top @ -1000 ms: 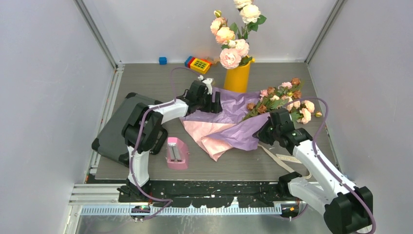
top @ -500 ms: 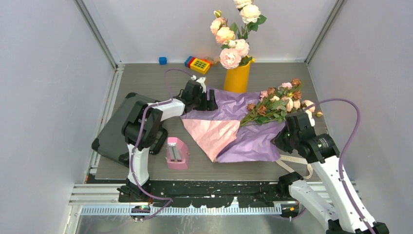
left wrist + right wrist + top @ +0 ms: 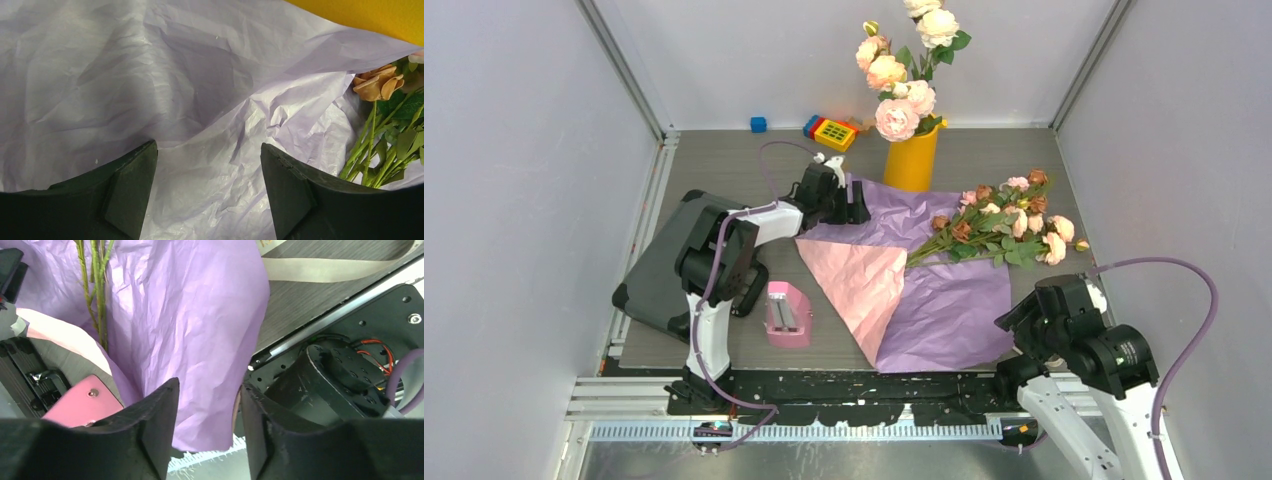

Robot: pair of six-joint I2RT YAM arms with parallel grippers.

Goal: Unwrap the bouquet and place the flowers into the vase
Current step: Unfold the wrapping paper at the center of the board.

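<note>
**Right gripper** (image 3: pixel 209 385): at the near right corner of the table (image 3: pixel 724 170). Jaws released, standing apart. The near right edge of the lilac wrapping paper (image 3: pixel 954 310) hangs loose in the gap, not clamped.

**Left gripper** (image 3: pixel 854 205): low over the far left part of the paper. Jaws spread wide, grasping nothing.

**Bouquet**: unwrapped. The paper lies spread flat at mid-table, and a pink face (image 3: pixel 859 285) shows on its near left part.

**Small roses** (image 3: pixel 1004 225): lying across the far right part of the paper, heads to the right, stems pointing left toward the centre. Neither gripper touches them.

**Yellow-orange vase** (image 3: pixel 912 160): upright at the far edge of the paper, which laps against its base. A bunch of large pale pink and cream roses (image 3: pixel 899 75) fills its mouth.

**Surroundings**:
- A beige ribbon (image 3: pixel 320 271) lies on the table just right of the paper.
- A pink stapler-like object (image 3: pixel 786 312) sits near left of the paper.
- A black case (image 3: pixel 659 265) lies at the left edge.
- A yellow toy block (image 3: pixel 834 132) and a blue cube (image 3: pixel 758 124) stand far left of the vase.
</note>
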